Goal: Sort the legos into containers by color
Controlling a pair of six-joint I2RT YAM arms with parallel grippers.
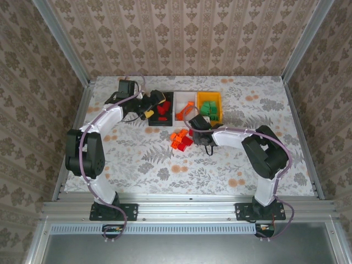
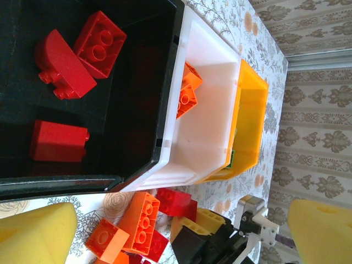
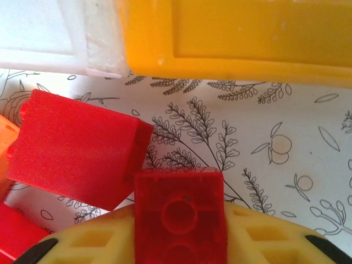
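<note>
My right gripper [image 3: 179, 220] is shut on a red lego [image 3: 179, 212], low over the table in front of the yellow-orange container [image 3: 236, 38]. Beside it lie a larger red lego [image 3: 77, 148] and a pile of red and orange legos [image 1: 181, 138]. My left gripper [image 2: 176, 231] hangs open over the left edge of the black container [image 2: 137, 110], which holds three red legos [image 2: 82, 52]. The white container [image 2: 209, 126] holds orange legos [image 2: 187, 91]. Green legos [image 1: 209, 107] fill the yellow-orange container [image 1: 219, 98].
The three containers stand side by side at the back middle of the patterned table [image 1: 143, 159], black at the left, then white [image 1: 179, 100]. The right gripper [image 2: 214, 236] sits just past the pile in the left wrist view. Wallpapered walls enclose the table.
</note>
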